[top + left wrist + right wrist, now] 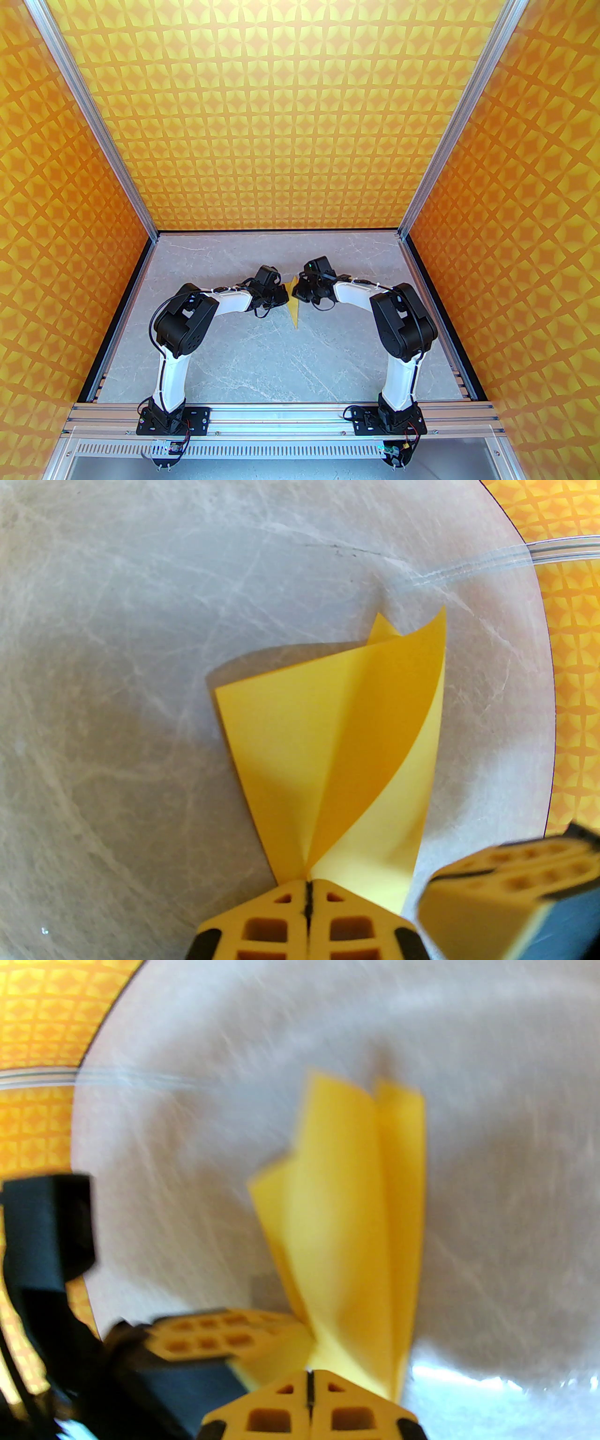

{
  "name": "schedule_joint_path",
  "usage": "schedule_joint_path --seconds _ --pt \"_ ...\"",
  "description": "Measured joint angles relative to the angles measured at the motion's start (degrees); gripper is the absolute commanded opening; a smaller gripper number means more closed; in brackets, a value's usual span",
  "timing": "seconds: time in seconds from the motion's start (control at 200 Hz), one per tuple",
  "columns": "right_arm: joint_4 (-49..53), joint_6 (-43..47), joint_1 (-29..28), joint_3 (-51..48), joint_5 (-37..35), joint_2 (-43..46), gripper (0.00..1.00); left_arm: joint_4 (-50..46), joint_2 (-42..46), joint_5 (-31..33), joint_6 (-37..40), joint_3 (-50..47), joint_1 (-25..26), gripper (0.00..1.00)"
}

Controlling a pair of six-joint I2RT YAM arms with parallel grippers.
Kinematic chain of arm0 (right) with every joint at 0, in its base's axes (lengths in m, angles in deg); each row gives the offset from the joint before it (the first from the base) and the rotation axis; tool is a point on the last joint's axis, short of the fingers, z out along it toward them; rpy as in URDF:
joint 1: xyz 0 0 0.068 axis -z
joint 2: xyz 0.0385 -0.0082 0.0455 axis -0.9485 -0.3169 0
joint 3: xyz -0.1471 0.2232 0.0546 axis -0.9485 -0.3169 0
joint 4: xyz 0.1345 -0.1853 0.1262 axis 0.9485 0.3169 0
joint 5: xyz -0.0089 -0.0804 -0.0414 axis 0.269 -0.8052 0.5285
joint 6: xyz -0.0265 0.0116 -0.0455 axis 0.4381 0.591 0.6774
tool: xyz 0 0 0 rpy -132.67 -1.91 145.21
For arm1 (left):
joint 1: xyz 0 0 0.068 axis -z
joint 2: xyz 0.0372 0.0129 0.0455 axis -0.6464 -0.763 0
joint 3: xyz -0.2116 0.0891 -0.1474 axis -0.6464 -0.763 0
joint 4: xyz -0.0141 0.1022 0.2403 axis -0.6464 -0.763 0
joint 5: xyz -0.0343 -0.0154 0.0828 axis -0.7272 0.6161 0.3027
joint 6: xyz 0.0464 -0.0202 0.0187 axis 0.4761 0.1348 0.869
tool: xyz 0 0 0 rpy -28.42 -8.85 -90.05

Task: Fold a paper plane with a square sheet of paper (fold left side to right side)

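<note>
Grey, marble-veined desk [262, 365] is seen running from the near rail, where both arm bases are bolted. Past its middle, the sharp yellow point of the paper plane [296, 315] is directed toward the near edge. The rest of the plane is partly covered by the two tools, set almost tip to tip above it, with the left tool [282, 295] on the left and the right tool [301, 294] on the right. In the left wrist view the left tool's jaws are pressed together and the paper's layers are drawn into their seam, so the plane is judged to be clamped there. One flap [375, 723] is raised and curled toward the right, while the layer under it lies on the desk. The right tool's jaws are likewise closed, just beside the paper's right edge, but through the blur of the right wrist view it cannot be told whether a layer is caught. The step in hand is judged to be the fold along the central ridge, in which the left side is to be laid onto the right. For the next move, the raised flap would need to be lowered until the edges match. The crease would then need to be pressed flat, with the lower layer kept from sliding. Beyond the tools, the desk runs on to the orange-yellow patterned wall [300, 140] at the far side.
</note>
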Motion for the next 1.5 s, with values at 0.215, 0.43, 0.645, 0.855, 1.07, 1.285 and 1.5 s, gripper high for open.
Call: schedule_joint_path --seconds 0.215,0.43,0.645,0.855,1.07,1.285,1.5 --pt "0.0 0.0 1.4 3.1 0.0 -4.0 0.02 -0.1 -0.4 0.0 0.2 0.6 0.1 0.00" --pt "0.1 0.1 2.6 3.2 0.0 -7.0 0.02 -0.4 -0.8 0.0 0.4 1.2 0.2 0.00" --pt "0.0 0.7 2.5 3.2 0.0 -6.9 0.03 -0.5 -0.9 0.0 0.4 1.4 0.2 0.00" --pt "0.7 1.1 2.5 3.7 0.9 -6.8 0.02 -0.7 -0.9 -0.1 0.5 1.5 0.2 0.00" --pt "0.4 1.3 2.5 3.6 2.4 -6.8 0.02 -1.4 -1.1 -0.2 1.0 2.1 0.2 0.00" --pt "1.7 2.1 2.5 3.5 2.5 -7.0 0.00 -1.7 -1.0 -0.2 1.8 2.2 0.2 0.14" --pt "1.9 2.6 2.5 3.6 2.5 -7.1 0.00 -4.1 3.1 -0.2 2.3 -0.4 0.6 0.16"
